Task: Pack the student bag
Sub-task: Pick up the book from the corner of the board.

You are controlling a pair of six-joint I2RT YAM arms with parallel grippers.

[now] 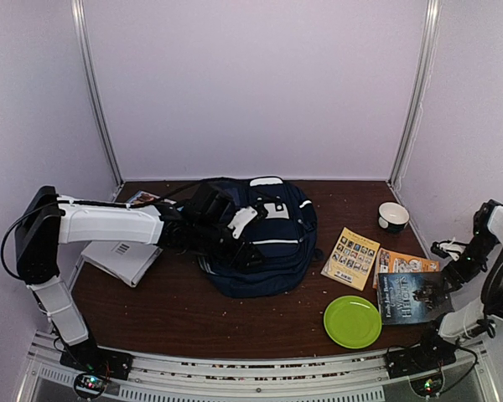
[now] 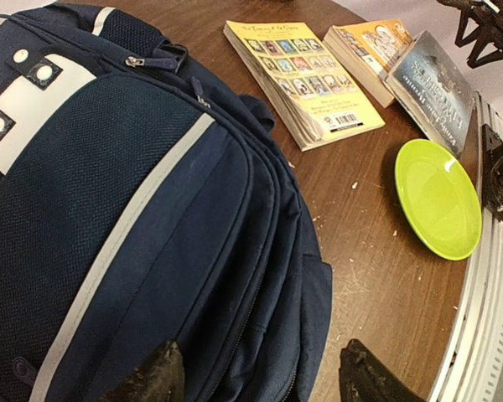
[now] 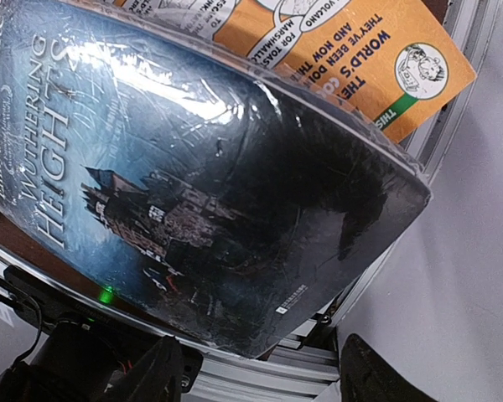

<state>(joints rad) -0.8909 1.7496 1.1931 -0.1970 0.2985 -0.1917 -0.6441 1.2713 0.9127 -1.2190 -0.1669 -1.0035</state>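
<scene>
The student bag (image 1: 264,239), navy with a white stripe and a dotted white patch, lies flat mid-table; its zips look closed in the left wrist view (image 2: 151,218). My left gripper (image 1: 237,237) hovers over the bag's near-left side, open and empty, with the jaws straddling the bag's edge (image 2: 260,387). My right gripper (image 1: 443,283) is open and empty above the near right corner of a dark "Wuthering Heights" book (image 1: 412,299), which fills the right wrist view (image 3: 193,184). The right gripper's jaws (image 3: 264,375) hang past the book's corner, over the table rail.
A yellow book (image 1: 350,257) and an orange book (image 1: 407,263) lie right of the bag. A lime green plate (image 1: 352,322) sits near the front edge. A small cup (image 1: 393,217) stands at the back right. A white book (image 1: 121,258) lies under the left arm.
</scene>
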